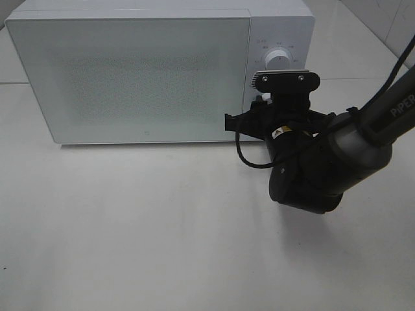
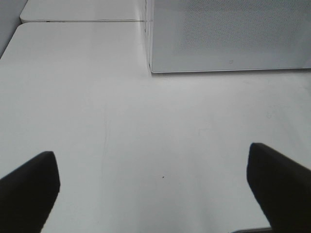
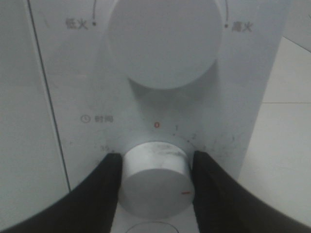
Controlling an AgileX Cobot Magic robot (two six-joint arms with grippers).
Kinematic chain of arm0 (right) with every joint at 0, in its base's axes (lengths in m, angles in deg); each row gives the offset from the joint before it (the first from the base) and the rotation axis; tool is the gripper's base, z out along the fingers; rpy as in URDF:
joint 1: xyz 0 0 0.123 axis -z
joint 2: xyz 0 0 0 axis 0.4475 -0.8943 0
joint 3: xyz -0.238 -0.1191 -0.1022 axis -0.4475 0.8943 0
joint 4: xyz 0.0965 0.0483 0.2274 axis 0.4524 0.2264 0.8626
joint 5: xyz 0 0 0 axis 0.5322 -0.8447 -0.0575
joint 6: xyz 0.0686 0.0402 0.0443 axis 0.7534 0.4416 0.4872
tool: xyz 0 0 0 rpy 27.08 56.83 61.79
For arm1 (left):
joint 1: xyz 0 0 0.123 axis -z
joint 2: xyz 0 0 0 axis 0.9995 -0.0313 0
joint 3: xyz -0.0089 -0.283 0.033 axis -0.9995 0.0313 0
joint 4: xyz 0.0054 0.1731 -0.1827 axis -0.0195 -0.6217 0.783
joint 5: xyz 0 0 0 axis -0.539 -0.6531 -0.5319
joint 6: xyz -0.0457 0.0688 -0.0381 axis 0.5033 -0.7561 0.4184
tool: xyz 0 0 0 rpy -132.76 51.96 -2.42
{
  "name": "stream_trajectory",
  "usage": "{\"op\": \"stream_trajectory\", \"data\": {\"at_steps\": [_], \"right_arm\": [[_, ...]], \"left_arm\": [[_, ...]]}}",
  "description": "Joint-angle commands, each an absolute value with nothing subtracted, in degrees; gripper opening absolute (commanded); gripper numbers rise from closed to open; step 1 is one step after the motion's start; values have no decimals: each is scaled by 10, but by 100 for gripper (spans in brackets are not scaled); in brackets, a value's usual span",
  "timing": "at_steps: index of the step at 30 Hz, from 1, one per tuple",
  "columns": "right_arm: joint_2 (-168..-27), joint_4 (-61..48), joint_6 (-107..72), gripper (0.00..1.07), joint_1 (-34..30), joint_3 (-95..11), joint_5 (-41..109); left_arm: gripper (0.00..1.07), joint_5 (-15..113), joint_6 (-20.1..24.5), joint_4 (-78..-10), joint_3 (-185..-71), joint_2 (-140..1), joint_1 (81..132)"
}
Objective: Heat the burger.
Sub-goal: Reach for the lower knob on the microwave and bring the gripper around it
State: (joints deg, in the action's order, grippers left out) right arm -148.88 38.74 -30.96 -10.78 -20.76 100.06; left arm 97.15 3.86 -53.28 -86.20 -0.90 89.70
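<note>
The burger is out of view; the white microwave (image 1: 149, 78) stands with its door closed. My right gripper (image 3: 155, 167) is at the microwave's control panel, shut on the lower timer knob (image 3: 155, 182), with one black finger against each side of it. The knob's red mark points away from the 0. In the exterior high view the right gripper (image 1: 267, 113) sits just below the upper power knob (image 1: 277, 58) and hides the timer knob. My left gripper (image 2: 153, 170) hangs open over bare table in front of the microwave (image 2: 228, 34), holding nothing.
The microwave stands at the back of the white table (image 1: 130, 227). The right arm (image 1: 363, 129) reaches in from the right edge of the exterior high view. A table seam (image 2: 82, 21) runs behind the left side.
</note>
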Motion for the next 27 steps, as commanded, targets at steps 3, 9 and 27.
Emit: {"op": "stream_trajectory", "data": {"at_steps": [3,9,27], "right_arm": [[-1488,371,-298,10,-105,-213,1084],[-1488,373,-244,5,-105,-213,1087],[-1488,326,162,5,-105,-213,1088]], "left_arm": [[100,969,39,-530,-861,5,894],[100,969,39,-530,-861,5,894],[100,969,39,-530,-861,5,894]]}}
